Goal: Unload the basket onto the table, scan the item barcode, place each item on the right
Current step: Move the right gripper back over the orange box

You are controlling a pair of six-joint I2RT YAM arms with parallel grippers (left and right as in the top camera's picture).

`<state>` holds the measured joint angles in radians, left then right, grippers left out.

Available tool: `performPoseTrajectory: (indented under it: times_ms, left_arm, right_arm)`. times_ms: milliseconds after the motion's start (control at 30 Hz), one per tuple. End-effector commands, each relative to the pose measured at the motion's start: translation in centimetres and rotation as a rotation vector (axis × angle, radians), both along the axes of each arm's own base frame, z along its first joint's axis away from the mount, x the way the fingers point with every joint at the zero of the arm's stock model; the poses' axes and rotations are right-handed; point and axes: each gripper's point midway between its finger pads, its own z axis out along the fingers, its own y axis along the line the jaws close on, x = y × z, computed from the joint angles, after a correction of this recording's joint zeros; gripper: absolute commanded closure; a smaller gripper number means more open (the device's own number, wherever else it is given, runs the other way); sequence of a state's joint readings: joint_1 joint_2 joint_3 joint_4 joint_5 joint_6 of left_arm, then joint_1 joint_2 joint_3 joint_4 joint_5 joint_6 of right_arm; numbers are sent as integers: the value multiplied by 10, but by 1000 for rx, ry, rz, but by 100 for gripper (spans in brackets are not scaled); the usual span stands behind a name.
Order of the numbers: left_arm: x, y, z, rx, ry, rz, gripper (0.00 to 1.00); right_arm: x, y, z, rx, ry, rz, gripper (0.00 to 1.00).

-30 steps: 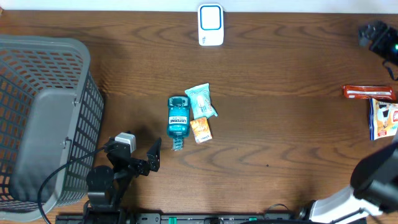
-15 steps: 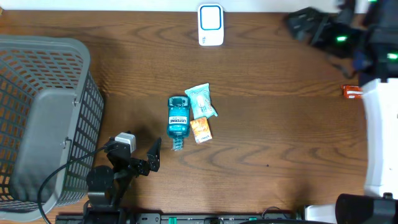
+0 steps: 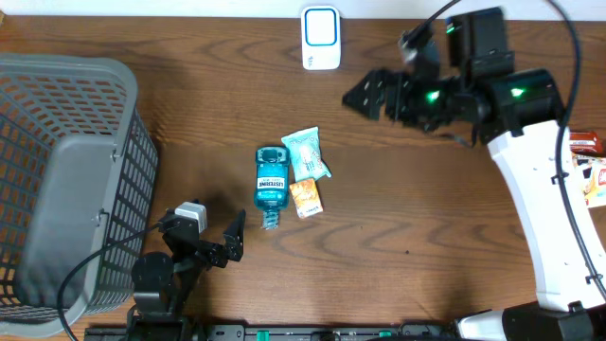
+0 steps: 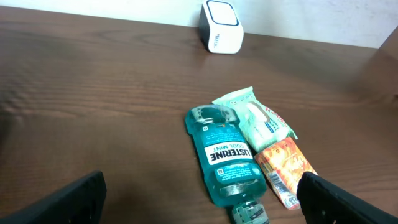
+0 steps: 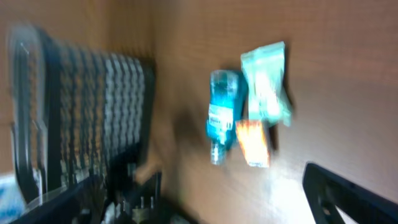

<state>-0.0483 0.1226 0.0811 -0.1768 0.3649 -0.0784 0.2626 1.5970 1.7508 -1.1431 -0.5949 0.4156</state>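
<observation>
In the middle of the table [image 3: 426,237] lie three small things, close together: a blue mouthwash bottle [image 3: 271,180], a pale green packet [image 3: 307,153] and a little orange packet [image 3: 305,198]. None of them is picked up, so I think you are at the very first step, the reach. Your right claw [image 3: 362,90] hangs in the air to the right of the white scanner [image 3: 321,38], well apart from the three things. It is wide open and holds nothing. Your left claw [image 3: 213,225] sits near the bottle's cap, wide open and empty too.

Next, bring one claw down over one thing (the bottle looks easiest to grip). Close on it, then turn its barcode to the scanner.

The table is flat, dark brown wood. A grey basket [image 3: 57,180] sits at the left, and snack packs [image 3: 587,142] lie at the right edge.
</observation>
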Motion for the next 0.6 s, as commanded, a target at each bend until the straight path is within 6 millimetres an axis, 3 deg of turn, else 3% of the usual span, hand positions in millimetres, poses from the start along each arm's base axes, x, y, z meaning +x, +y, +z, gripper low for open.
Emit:
performPoseTrajectory:
  times_ms: [0, 200, 333, 567]
  left_arm:
    - [-3, -1, -13, -1, 43, -9, 2]
    - [-3, -1, -13, -1, 43, -9, 2]
    - [-3, -1, -13, -1, 43, -9, 2]
    - [-3, -1, -13, -1, 43, -9, 2]
  right_arm:
    - [-24, 2, -14, -57, 85, 33, 6]
    - [-45, -5, -25, -140, 158, 31, 6]
    - [-63, -23, -25, -216, 202, -34, 7]
    - [-103, -67, 10, -282, 149, -262, 4]
